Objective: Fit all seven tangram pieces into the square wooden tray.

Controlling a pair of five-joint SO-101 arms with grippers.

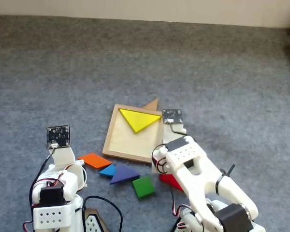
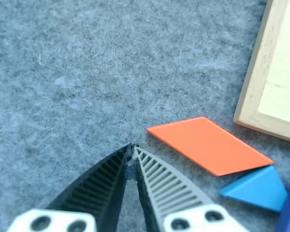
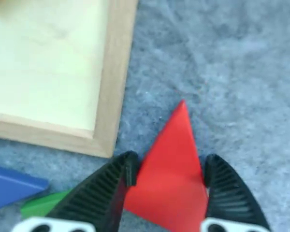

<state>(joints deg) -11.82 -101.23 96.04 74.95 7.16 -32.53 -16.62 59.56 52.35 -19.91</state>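
**A:** From above, how do things lie?

**B:** The square wooden tray (image 1: pixel 108 140) sits mid-worktop and holds one large yellow triangle (image 1: pixel 139 119). A tan wooden triangle (image 1: pixel 151 104) pokes out just behind its far rim. Near its front edge lie a flat orange parallelogram (image 1: pixel 94 160), a small blue triangle (image 1: pixel 108 169), a purple triangle (image 1: pixel 123 174) and a green square (image 1: pixel 143 186).

**A:** And the left wrist?

**B:** The left pincer (image 2: pixel 133 152) is closed on nothing, its tips just beside the parallelogram.

**A:** The right wrist?

**B:** The right pincer (image 3: pixel 171 162) is parted, with a finger at each slanted edge of the flat red triangle (image 3: pixel 176 130), just outside the tray's corner. I'd judge gripping it is the step in hand. Squeeze evenly so it doesn't slip out towards its point, then lift it clear of the rim.
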